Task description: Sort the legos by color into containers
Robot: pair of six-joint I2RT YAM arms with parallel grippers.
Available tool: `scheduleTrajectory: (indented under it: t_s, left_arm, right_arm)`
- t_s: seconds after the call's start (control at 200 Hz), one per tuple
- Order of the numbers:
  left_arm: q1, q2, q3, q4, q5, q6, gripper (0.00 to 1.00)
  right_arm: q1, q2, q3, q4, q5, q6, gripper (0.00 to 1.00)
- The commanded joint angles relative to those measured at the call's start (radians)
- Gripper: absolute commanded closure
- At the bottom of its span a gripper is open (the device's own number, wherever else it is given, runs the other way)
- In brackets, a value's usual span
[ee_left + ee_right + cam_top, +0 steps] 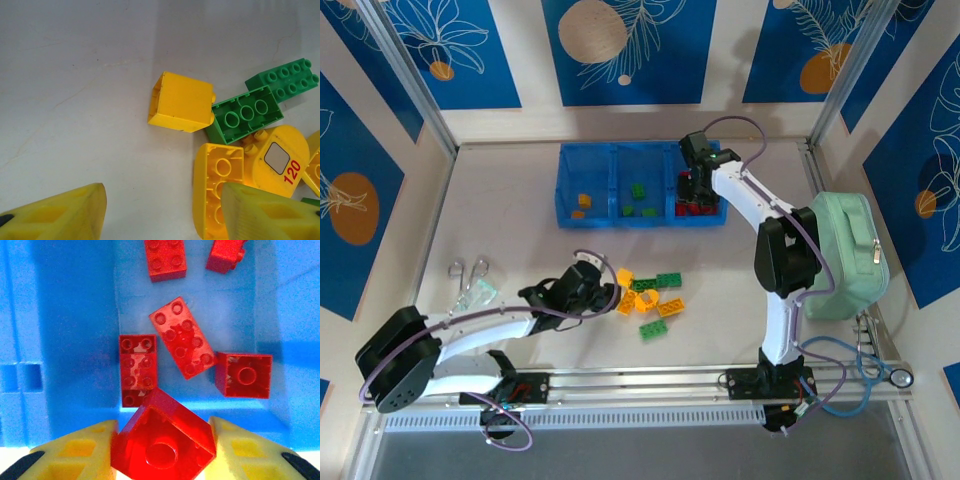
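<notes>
Left gripper: jaws spread, nothing clamped, low over the loose legos. Under its right finger, a yellow brick lying hollow side up. Ahead of the fingertips, a yellow cube touching a green brick. Judged light, rigid, smooth-walled and likely to skid on the table. Take across 2 flat opposing walls, never across studs or a corner. Expect touching neighbours to shift with any pick.

Right gripper: pinched on a red brick, hollow side toward the wrist camera, seated askew between the pads; allow for rotation in the grip. Directly beyond the fingertips, the right compartment of the blue bin, with 5 red bricks visible on its floor.

Surface pale, flat, hard. Room tight: frame posts and blue panels on 3 sides, scissors outboard of the left arm, a mint-green pouch outboard of the right arm.
</notes>
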Motion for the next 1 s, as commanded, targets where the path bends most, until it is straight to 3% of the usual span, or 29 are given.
scheduleTrajectory:
  t_s: [0.0,0.235,0.295,0.365,0.505,0.71,0.765,0.866,0.996]
  left_arm:
    - [-0.014,0.015,0.032,0.008,0.01,0.024,0.38]
    - [-0.027,0.043,0.064,-0.011,0.014,0.033,0.38]
    - [-0.031,0.045,0.068,-0.014,0.016,0.036,0.38]
    - [-0.032,0.044,0.067,-0.017,0.018,0.035,0.38]
    - [-0.034,0.051,0.067,-0.017,0.024,0.037,0.38]
    - [-0.036,0.049,0.073,-0.019,0.021,0.039,0.38]
    - [-0.036,0.048,0.071,-0.018,0.021,0.038,0.38]
    - [-0.035,0.048,0.071,-0.019,0.021,0.036,0.38]
    - [-0.037,0.045,0.071,-0.02,0.021,0.036,0.38]
  right_arm:
    - [-0.021,-0.049,-0.014,0.027,-0.014,-0.014,0.6]
    - [-0.047,0.068,0.117,-0.051,-0.011,-0.036,0.56]
    - [-0.05,0.081,0.128,-0.059,-0.01,-0.032,0.49]
    - [-0.049,0.082,0.127,-0.057,-0.011,-0.028,0.3]
    - [-0.044,0.079,0.113,-0.052,0.002,-0.024,0.24]
    - [-0.039,0.074,0.065,-0.028,-0.009,-0.031,0.29]
    - [-0.035,0.075,0.05,-0.02,-0.009,-0.032,0.35]
    - [-0.034,0.076,0.021,-0.003,-0.01,-0.03,0.53]
    - [-0.029,0.08,-0.008,0.017,-0.023,-0.033,0.63]
